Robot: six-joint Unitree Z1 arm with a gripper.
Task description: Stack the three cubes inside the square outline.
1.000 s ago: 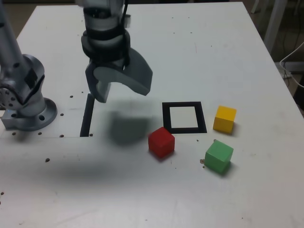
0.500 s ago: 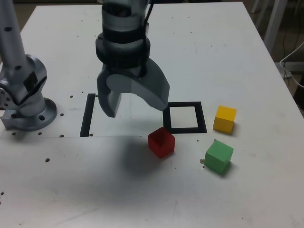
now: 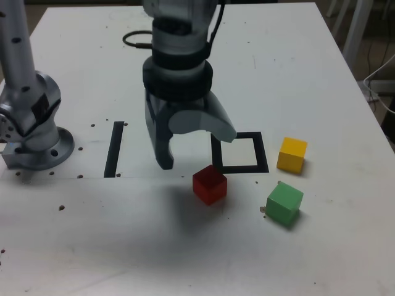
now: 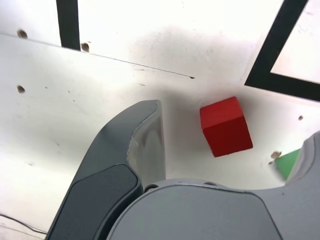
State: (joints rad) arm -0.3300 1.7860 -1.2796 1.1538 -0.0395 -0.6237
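wrist view: smooth grey curved end effector (image 4: 235,125) spread wide over matte red cube (image 4: 225,126).

White table (image 3: 296,55) carries red cube (image 3: 210,184), yellow cube (image 3: 292,154), green cube (image 3: 284,204), square outline (image 3: 239,152).

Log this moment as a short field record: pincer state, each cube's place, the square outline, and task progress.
pincer: open, empty, above the table, just off the red cube toward the exterior view's left
red cube: on the table, outside the outline, near its lower-left corner in the exterior view
yellow cube: on the table, at the outline's right in the exterior view
green cube: on the table, nearer the camera than the yellow cube
square outline: nothing inside
black strip: bare
progress: no cube stacked
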